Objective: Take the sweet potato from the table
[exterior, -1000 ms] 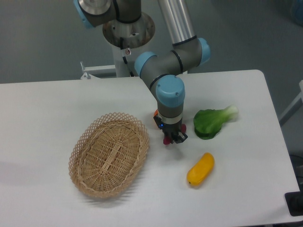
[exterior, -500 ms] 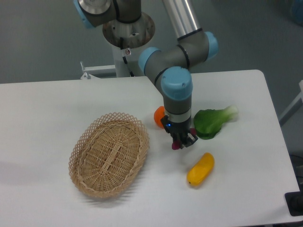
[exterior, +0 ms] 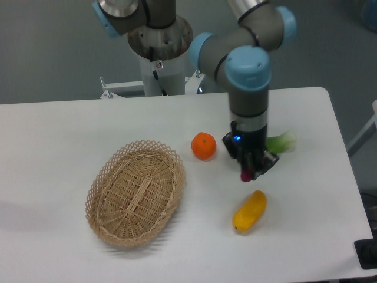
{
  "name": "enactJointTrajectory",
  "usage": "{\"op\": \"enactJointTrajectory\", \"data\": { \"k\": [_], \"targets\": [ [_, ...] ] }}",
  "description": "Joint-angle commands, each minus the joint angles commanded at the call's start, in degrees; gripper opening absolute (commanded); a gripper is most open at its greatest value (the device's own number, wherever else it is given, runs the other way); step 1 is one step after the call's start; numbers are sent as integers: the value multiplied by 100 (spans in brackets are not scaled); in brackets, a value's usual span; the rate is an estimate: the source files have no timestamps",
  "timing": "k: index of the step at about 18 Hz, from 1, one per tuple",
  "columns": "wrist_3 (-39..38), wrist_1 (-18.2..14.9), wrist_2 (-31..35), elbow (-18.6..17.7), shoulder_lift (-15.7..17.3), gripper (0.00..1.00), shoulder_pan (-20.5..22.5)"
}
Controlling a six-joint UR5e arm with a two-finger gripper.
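Sitting toward the left side of the large white matte table (exterior: 53, 124), the oval woven wicker basket (exterior: 136, 192) lay well apart from the work and posed no hazard. Near the desk's middle, the round orange fruit (exterior: 204, 145) rested on the surface, just left of the arm. To its right the black two-finger gripper (exterior: 251, 171) hung from the blue-capped grey arm, its fingers closed on the small purple-magenta sweet potato (exterior: 245, 175), of which only a short tip showed below the jaws; the tuber appeared lifted clear of the table, though the gap beneath it was hard to judge. Because so little of the slim, tapered tuber was visible, the hold seemed to sit near one end, and a tapered end could have squeezed out of the fingers under any quick swing. Directly below, toward the near edge, lay the yellow oblong vegetable (exterior: 250, 210), which a dropped tuber might have struck and sent rolling. Behind the gripper, toward the right edge, the leafy green vegetable with a pale stalk (exterior: 281, 142) was mostly hidden; a low sideways move could have brushed it.
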Motion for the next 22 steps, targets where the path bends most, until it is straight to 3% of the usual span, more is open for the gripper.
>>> {"op": "enactJointTrajectory", "data": {
  "k": [5,8,22],
  "targets": [
    [782,-765,-27,317,114,25,282],
    [1317,-1494,-1,589,123,25,431],
    [1354,-1513,-36,590,141,25,467]
  ]
}}
